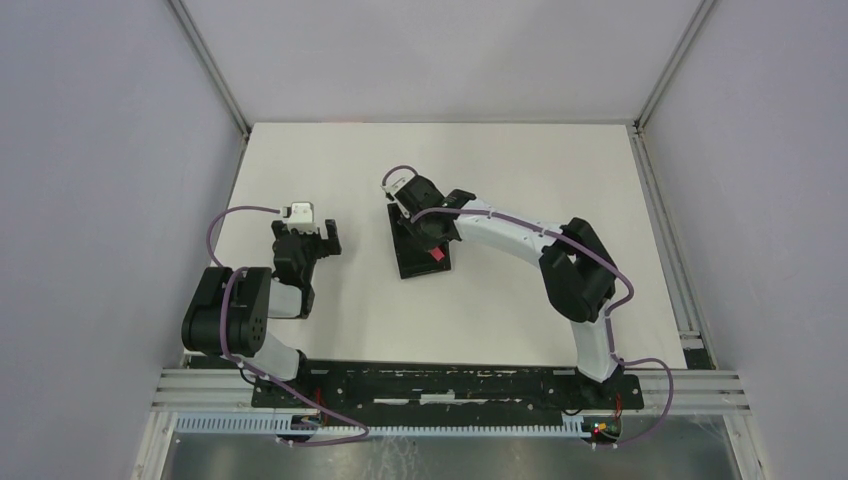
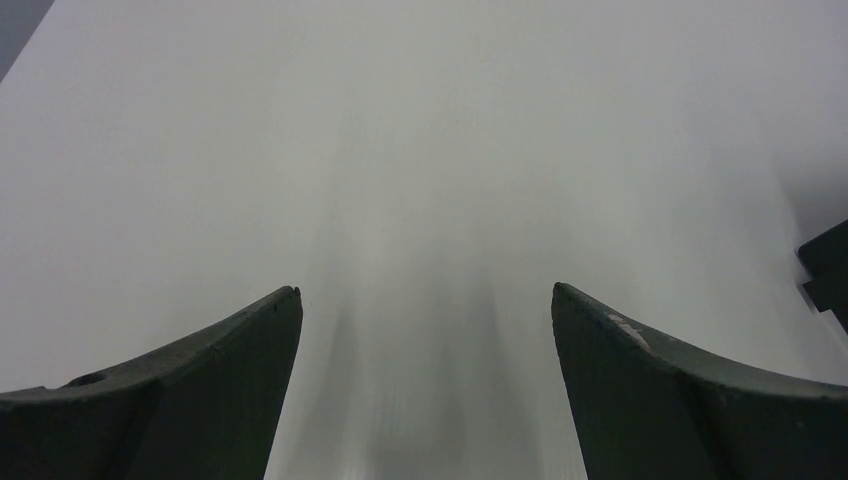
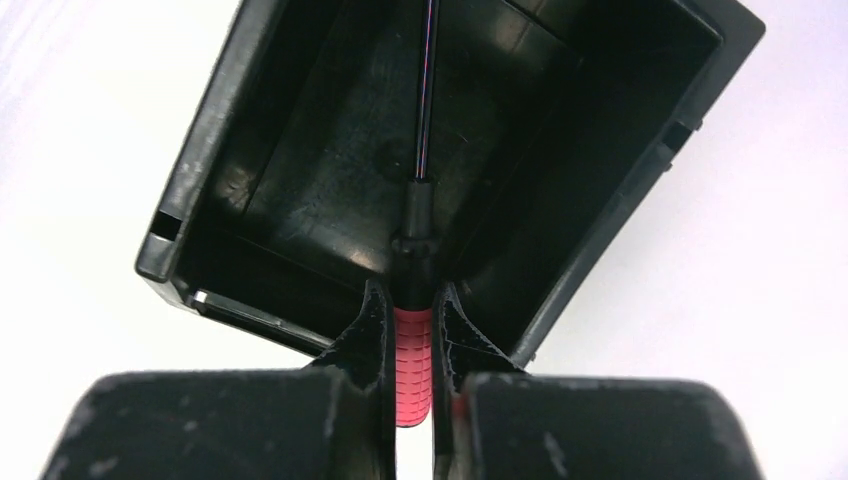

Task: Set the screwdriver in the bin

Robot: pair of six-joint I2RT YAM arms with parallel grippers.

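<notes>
You had the screwdriver [image 3: 412, 372] pinched in your right tool [image 3: 410, 300]. Its jaws were pressed against the sides of the red handle [image 3: 412, 345], and the thin dark shaft [image 3: 428, 90] pointed ahead over the floor of the bin [image 3: 205, 150]. The wrist view did not show whether the tip touched that floor.

By its look, this was a very light, stiff little thing, with no bend in it and no weight to fight. The handle was ribbed, which should have helped the grip. It was also round and narrow, so a knock could have rolled or twisted it between the jaws. The handle was the sensible place to hold, since the shaft looked too thin to pinch with any trust.

The bin was small, hardly wider than the tool. Its raised walls stood some way off to the left and right of the jaws, and the near wall lay just under the fingertips. Spreading the jaws wide there might have caught a wall and shoved the bin. It looked light enough to slide on the smooth white worktop [image 1: 520, 170].

From overhead, you had open worktop on the far side and to the right of the bin. Your left tool [image 2: 425, 292] stood spread with nothing between its jaws. It sat to the left of the bin and apart from it, out of the way.
</notes>
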